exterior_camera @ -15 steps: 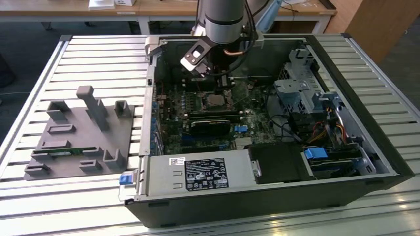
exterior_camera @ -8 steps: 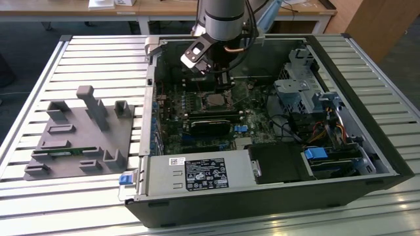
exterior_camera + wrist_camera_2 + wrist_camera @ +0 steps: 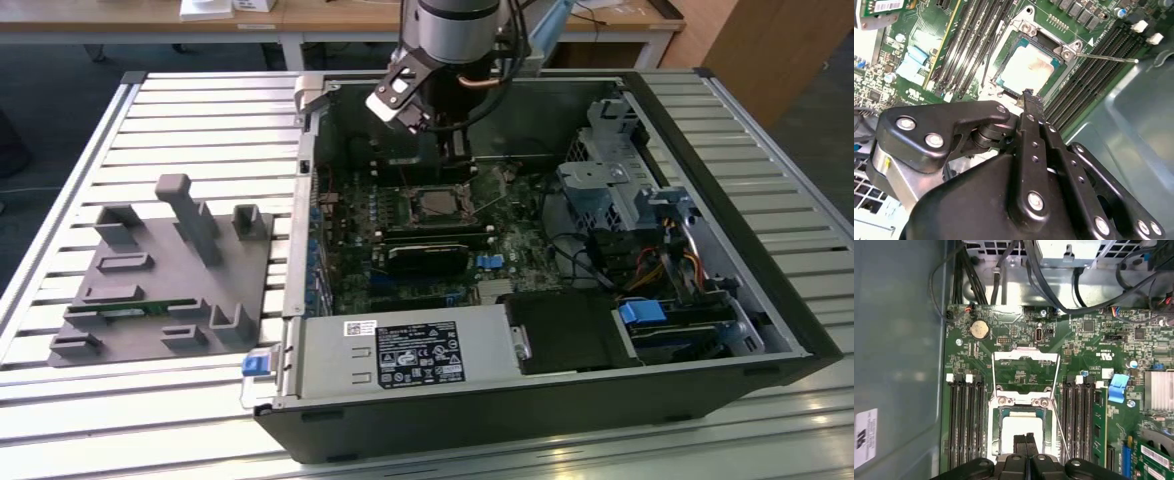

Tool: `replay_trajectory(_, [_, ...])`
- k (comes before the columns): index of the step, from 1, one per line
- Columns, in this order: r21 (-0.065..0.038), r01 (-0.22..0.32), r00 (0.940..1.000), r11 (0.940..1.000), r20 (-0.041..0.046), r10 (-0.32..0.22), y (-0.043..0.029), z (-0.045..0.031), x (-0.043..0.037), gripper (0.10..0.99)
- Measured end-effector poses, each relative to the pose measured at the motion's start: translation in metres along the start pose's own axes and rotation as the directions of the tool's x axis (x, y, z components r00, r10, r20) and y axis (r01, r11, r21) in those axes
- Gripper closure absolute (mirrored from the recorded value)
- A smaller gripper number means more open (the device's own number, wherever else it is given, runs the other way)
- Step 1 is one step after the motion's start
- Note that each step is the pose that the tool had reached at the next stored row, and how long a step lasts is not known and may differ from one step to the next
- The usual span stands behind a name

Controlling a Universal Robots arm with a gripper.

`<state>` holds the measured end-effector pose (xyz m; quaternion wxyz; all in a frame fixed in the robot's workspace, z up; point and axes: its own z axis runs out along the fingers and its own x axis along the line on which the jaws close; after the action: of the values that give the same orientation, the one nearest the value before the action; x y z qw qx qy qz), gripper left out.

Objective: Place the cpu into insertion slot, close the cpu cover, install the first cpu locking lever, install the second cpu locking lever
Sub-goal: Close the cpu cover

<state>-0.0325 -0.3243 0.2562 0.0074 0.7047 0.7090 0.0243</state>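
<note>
My black gripper (image 3: 1026, 436), jaws pressed together empty, hangs over the dull silver square cpu (image 3: 1029, 70) seated in the black-framed insertion slot (image 3: 1021, 413), thin silver cpu cover (image 3: 1026, 371) swung open; dipping lower, I'd risk scratching that chip.

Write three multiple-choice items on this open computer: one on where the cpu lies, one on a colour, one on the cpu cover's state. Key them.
1. Where does the cpu lie? A. in the insertion slot B. hanging in mid-air C. on the floor
2. What colour is the fixture block beside the case? A. red B. grey C. yellow
3. How is the cpu cover? A. shut over the chip B. taken away C. swung open
Key: 1 A, its silver top sits within the socket frame in both wrist views; 2 B, plain grey in the exterior view; 3 C, its frame lies folded back off the slot, the chip bare.
</note>
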Motion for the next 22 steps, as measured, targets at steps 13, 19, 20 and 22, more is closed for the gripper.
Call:
replay_trajectory(13, [0.0, 0.0, 1.0, 1.0, -0.0004, 0.0, 0.0011, -0.0015, -0.0083, 0.98])
replay_trajectory(19, [0.004, 0.0, 1.0, 1.0, -0.0003, 0.0, 0.0044, -0.0052, -0.0083, 0.98])
replay_trajectory(20, [0.004, 0.0, 1.0, 1.0, -0.0003, 0.0, 0.0045, -0.0076, -0.0083, 0.98])
replay_trajectory(22, [0.004, 0.0, 1.0, 1.0, -0.0004, 0.0, 0.0048, -0.0132, -0.0082, 0.98])
